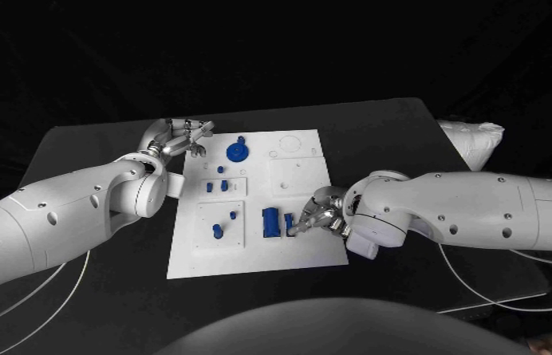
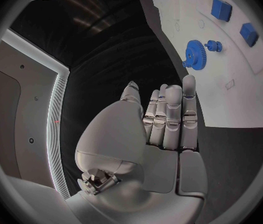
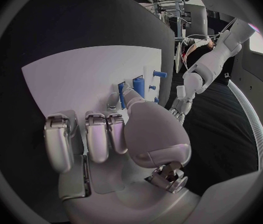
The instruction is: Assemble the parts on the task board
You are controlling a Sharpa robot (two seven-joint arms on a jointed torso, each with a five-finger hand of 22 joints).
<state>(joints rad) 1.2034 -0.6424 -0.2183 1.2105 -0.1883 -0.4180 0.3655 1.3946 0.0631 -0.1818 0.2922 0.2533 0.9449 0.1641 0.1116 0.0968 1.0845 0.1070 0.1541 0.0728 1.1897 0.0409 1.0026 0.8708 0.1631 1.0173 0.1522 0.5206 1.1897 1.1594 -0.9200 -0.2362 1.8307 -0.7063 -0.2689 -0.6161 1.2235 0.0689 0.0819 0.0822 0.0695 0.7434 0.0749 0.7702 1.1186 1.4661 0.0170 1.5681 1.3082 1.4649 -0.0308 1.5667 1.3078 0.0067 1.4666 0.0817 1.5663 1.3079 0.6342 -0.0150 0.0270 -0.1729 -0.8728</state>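
The right hand (image 1: 317, 215) touches a blue block (image 1: 271, 220) on the board (image 1: 301, 251); a hard push could slide it. The left hand (image 1: 182, 138) beside the board is open, holding nothing.

The head camera looks steeply down on the task board (image 1: 247, 255) from above. Each wrist camera sits close behind its own hand, left hand (image 2: 163, 119) and right hand (image 3: 116, 129), facing along the fingers. All three views share the board.
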